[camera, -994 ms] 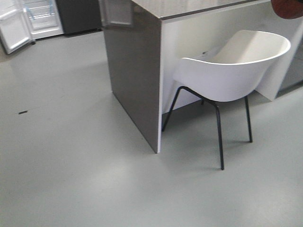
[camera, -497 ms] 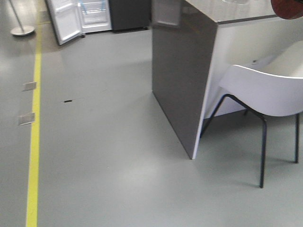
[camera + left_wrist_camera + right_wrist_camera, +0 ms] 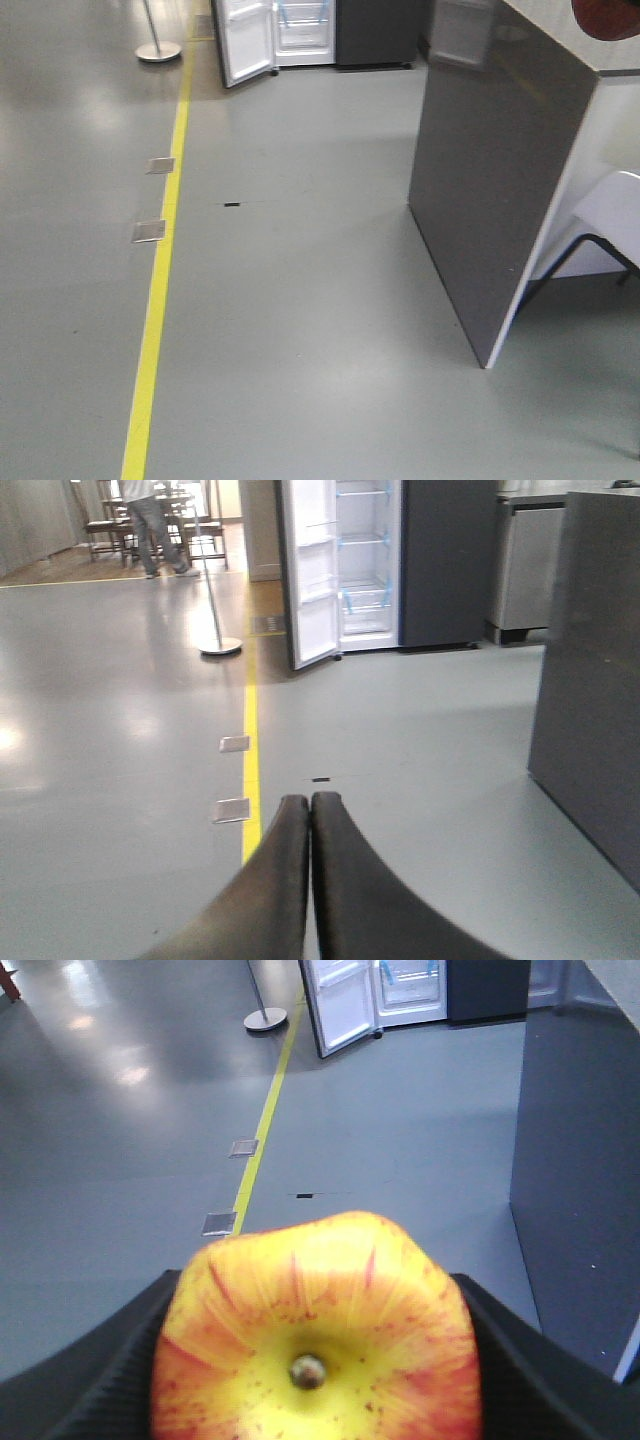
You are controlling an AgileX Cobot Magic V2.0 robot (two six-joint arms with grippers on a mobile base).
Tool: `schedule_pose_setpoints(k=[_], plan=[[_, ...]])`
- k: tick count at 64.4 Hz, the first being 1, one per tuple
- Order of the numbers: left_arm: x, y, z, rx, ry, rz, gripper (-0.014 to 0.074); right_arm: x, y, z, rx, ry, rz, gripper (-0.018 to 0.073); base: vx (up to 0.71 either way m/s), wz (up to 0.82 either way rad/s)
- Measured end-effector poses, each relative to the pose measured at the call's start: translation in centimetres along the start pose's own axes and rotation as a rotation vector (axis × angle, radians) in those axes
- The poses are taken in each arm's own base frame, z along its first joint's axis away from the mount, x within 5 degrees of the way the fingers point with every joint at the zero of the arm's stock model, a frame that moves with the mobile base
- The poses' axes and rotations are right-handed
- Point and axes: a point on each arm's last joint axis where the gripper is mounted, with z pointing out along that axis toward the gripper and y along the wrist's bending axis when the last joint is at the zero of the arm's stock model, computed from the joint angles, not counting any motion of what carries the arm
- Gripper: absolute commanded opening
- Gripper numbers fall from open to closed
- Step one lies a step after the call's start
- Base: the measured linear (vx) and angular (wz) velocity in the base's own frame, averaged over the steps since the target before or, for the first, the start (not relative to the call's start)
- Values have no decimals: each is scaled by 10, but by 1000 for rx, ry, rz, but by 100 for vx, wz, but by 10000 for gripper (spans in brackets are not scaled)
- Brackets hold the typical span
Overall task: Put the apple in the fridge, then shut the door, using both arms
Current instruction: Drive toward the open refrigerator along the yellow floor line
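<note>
Red-streaked yellow apple — grey floor

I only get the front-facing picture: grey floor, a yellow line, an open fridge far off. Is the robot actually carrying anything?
Observer: Yes. The right wrist view shows the right gripper shut on the apple, with its stem end towards the camera.
Operator: And its other hand?
Observer: The left wrist view shows the left gripper shut, with nothing between its fingers.
Operator: Is anybody else in the room?
Observer: Yes. In the left wrist view a person stands far back, to the left of the fridge.
</note>
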Motion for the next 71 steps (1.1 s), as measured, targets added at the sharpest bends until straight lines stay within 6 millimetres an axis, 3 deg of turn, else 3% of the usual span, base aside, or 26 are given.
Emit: schedule_pose_setpoints(k=[71], plan=[[0, 0, 0, 0, 0, 0, -6, 0, 0, 0, 0, 0, 0, 159, 8, 19]])
